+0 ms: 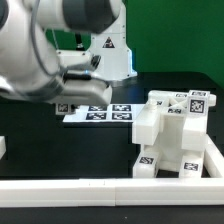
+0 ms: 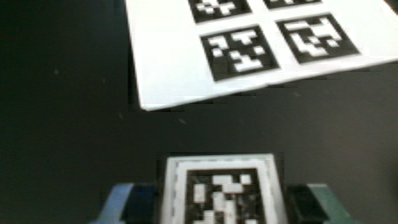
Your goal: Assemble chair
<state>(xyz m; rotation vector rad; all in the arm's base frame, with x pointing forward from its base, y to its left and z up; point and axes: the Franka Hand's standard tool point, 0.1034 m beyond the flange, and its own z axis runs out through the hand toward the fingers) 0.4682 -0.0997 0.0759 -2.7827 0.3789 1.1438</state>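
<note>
A small white chair part with a black-and-white tag (image 2: 222,190) lies between my fingers in the wrist view. My gripper (image 2: 222,203) straddles it, and the jaws are closed on the part's sides. In the exterior view the gripper (image 1: 82,97) hangs low at the left, just in front of the marker board (image 1: 98,113). The partly built white chair (image 1: 170,135) stands at the exterior view's right, apart from the gripper.
The marker board (image 2: 249,50) lies just beyond the part on the black table. A low white wall (image 1: 110,190) runs along the front edge. A white tagged stand (image 1: 108,50) is at the back.
</note>
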